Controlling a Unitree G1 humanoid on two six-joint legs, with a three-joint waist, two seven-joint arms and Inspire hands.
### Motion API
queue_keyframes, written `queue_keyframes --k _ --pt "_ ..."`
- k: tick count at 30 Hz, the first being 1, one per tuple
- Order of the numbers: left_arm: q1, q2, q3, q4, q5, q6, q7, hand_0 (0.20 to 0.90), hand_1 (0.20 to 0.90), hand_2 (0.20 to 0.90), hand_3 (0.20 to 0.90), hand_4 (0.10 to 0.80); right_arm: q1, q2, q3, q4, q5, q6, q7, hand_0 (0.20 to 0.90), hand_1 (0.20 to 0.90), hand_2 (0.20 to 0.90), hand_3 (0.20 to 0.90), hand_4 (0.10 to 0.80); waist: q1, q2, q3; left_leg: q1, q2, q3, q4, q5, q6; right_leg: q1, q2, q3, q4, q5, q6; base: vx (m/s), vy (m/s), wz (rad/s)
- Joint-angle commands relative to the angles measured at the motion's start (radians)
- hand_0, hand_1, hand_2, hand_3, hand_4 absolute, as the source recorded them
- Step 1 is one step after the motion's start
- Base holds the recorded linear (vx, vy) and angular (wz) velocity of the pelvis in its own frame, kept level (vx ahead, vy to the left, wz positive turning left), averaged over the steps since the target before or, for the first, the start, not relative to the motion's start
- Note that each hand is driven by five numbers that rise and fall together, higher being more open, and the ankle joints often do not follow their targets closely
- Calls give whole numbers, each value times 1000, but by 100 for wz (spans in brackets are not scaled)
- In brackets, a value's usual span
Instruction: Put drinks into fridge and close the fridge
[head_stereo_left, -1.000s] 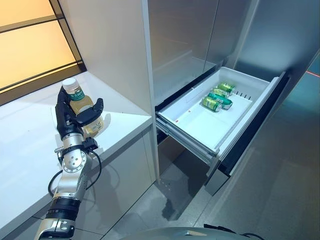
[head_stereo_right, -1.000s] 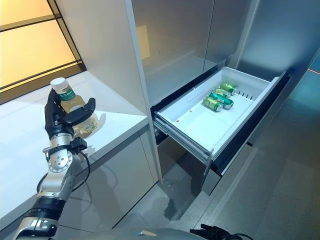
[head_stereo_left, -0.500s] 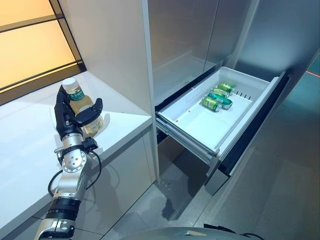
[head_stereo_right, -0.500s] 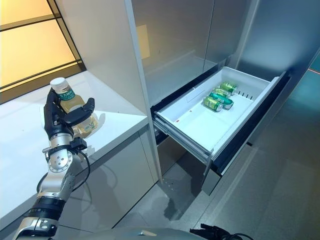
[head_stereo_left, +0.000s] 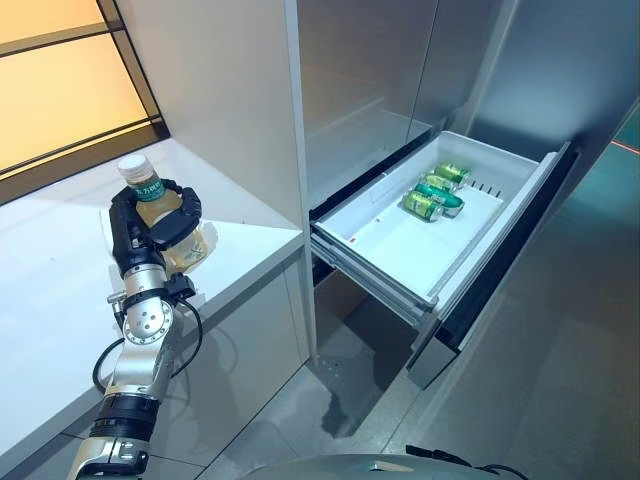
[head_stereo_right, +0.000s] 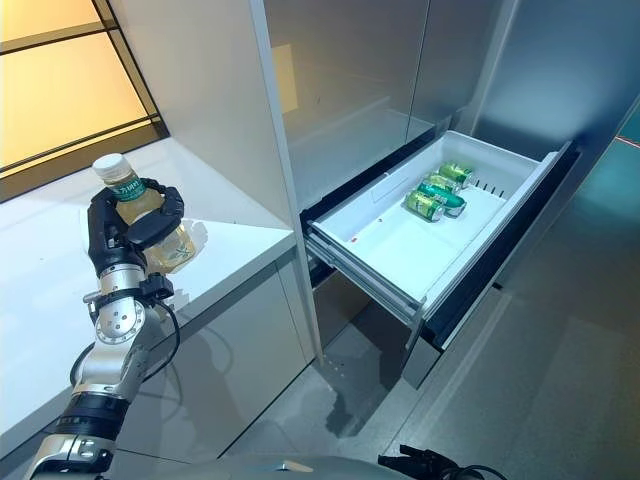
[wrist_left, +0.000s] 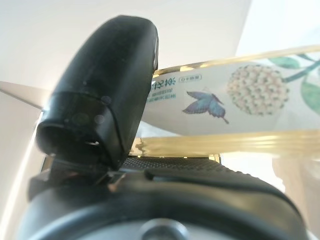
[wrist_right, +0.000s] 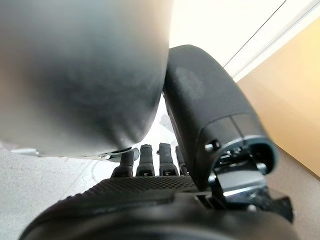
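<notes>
A bottle of pale yellow drink (head_stereo_left: 147, 186) with a white cap and green label stands on the white counter (head_stereo_left: 60, 290) at the left. My left hand (head_stereo_left: 138, 228) has its fingers and thumb curled round the bottle's upper body. In the left wrist view the thumb (wrist_left: 107, 85) lies against the bottle (wrist_left: 240, 100). The fridge's white drawer (head_stereo_left: 395, 250) is pulled open at the right, with green cans (head_stereo_left: 435, 195) lying at its far end. My right hand (wrist_right: 150, 200) shows in its wrist view with relaxed fingers (wrist_right: 146, 159), holding nothing.
The fridge's tall grey doors (head_stereo_left: 365, 80) stand shut above the drawer. A white cabinet wall (head_stereo_left: 220, 90) rises between counter and fridge. The drawer's dark front (head_stereo_left: 500, 260) juts out over the grey floor (head_stereo_left: 540, 400). An orange window panel (head_stereo_left: 60, 90) backs the counter.
My left hand's thumb and fingers have closed round the bottle. The bottle has shifted slightly to the left with the hand.
</notes>
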Motion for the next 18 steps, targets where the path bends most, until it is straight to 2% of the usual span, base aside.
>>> queue_keyframes --k 1,3,4,5,8,9,14,15,18 --pt "-151 78 59 -216 -15 -158 -48 300 300 300 200 100 0 2 21 24 3 -5 11 900 900 900 900 800 -19 39 -43 20 -1 58 6 -112 -8 -37 37 47 86 -85 29 0 0 0" --pt "-156 78 57 -243 -53 -168 -78 300 300 300 200 100 1 2 23 21 10 -8 14 900 900 900 900 800 -22 39 -43 20 -1 60 6 -113 -7 -39 38 52 86 -84 29 0 0 0" --pt "-163 75 55 -266 -144 -179 -142 300 300 300 200 100 2 3 24 21 30 -21 19 900 900 900 900 800 -23 39 -44 21 0 62 6 -113 -6 -39 39 54 84 -83 29 0 0 0" --pt "-163 72 56 -272 -162 -178 -157 300 300 300 200 100 2 3 24 20 36 -24 22 900 900 900 900 800 -24 39 -44 21 0 63 6 -113 -7 -39 39 55 83 -82 29 1 -22 -4" --pt "-164 38 37 -348 -355 -169 -332 300 300 300 200 100 2 3 24 -31 78 -92 45 900 900 900 900 800 -30 39 -41 22 3 68 6 -113 -5 -41 41 62 84 -77 31 -5 -27 -8" --pt "-164 33 33 -357 -371 -166 -348 300 300 300 200 100 2 3 28 -49 82 -98 51 900 900 900 900 800 -31 39 -40 22 3 70 6 -112 -5 -42 42 62 84 -76 31 -20 -35 -6" --pt "-172 0 -5 -412 -471 -155 -511 300 300 300 200 100 20 8 94 -329 67 -142 69 900 900 900 900 800 -48 32 -31 21 4 76 7 -110 -4 -51 44 71 88 -71 33 -37 -36 -9" --pt "-177 -2 -16 -420 -476 -153 -542 300 300 300 200 100 27 7 116 -392 5 -192 36 900 900 900 900 800 -54 31 -30 20 4 79 7 -110 -4 -53 44 72 87 -70 34 -47 -29 -9" --pt "-179 0 -48 -442 -483 -146 -599 300 300 300 200 100 45 -6 169 -615 -94 -221 -35 900 900 900 900 800 -67 27 -27 21 4 84 8 -108 -4 -54 43 77 83 -64 37 -44 -24 -20"
